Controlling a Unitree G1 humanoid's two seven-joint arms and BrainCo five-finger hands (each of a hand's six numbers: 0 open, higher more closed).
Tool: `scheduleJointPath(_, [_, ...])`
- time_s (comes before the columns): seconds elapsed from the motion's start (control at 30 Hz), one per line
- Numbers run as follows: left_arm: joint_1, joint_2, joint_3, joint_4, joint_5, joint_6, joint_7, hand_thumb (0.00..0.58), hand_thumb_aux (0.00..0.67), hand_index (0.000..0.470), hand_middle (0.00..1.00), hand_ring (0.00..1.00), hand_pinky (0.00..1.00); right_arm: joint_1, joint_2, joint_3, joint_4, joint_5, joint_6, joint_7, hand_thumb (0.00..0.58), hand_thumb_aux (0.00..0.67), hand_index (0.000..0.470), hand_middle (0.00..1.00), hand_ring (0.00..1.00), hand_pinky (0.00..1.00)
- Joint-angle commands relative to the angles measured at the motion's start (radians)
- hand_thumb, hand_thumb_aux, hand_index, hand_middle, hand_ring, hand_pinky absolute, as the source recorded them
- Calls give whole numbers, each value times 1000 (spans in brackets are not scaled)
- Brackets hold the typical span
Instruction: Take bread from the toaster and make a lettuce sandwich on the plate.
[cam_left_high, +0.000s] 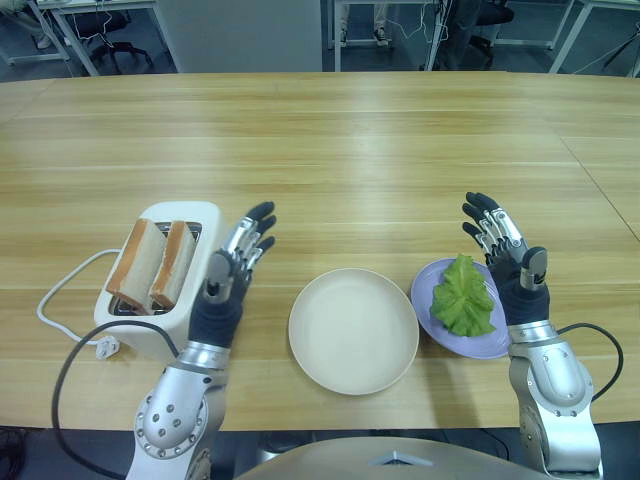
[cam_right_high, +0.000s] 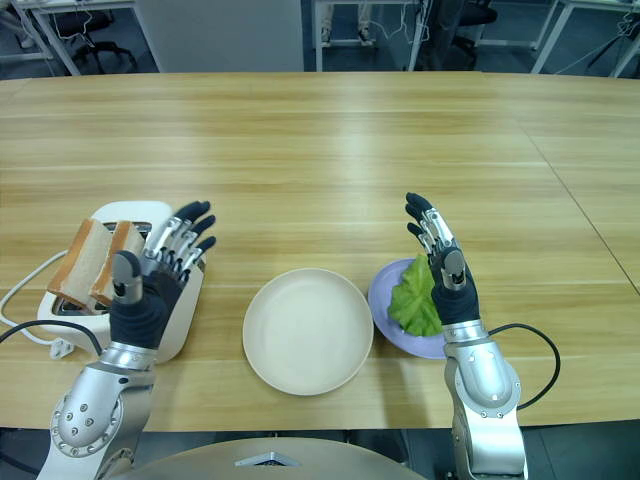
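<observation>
A white toaster (cam_left_high: 190, 222) stands at the left of the wooden table with two slices of bread (cam_left_high: 153, 264) sticking up out of its slots. A cream plate (cam_left_high: 353, 329) lies bare in the middle, near the front edge. To its right a lettuce leaf (cam_left_high: 464, 295) rests on a small purple plate (cam_left_high: 440, 331). My left hand (cam_left_high: 236, 265) is raised just right of the toaster, fingers stretched out and holding nothing. My right hand (cam_left_high: 507, 256) stands open at the right rim of the purple plate, beside the lettuce.
The toaster's white cable and plug (cam_left_high: 107, 347) trail off its left side toward the front edge. The table (cam_left_high: 350, 150) stretches bare and wide behind the plates. Chairs and desk legs stand beyond its far edge.
</observation>
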Motion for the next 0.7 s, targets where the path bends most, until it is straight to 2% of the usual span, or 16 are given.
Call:
scheduleJointPath(0.03, [1,12,-15,36,27,-37,-12,0,0,0,0,0,0,-13,-4,7,29,17,-17,18,0,0,0,0,0,0])
scheduleJointPath(0.37, [-39,25,33,19,64,-56,-7,0,0,0,0,0,0,-27,-3,12,45,11,-32,23,0,0,0,0,0,0])
scheduleJointPath(0.43, [-75,36,130,-38,73,-33,16,0,0,0,0,0,0,-30,-5,14,46,11,-33,24,0,0,0,0,0,0])
scheduleJointPath(0.5, [-160,94,299,-85,115,15,41,0,0,0,0,0,0,-31,-9,14,45,10,-33,25,0,0,0,0,0,0])
scheduleJointPath(0.6, [-272,265,525,-80,236,78,17,0,0,0,0,0,0,-33,-11,6,44,8,-31,20,0,0,0,0,0,0])
scheduleJointPath(0.7, [-308,397,648,-45,348,115,-14,0,0,0,0,0,0,-38,-14,-1,51,3,-28,14,0,0,0,0,0,0])
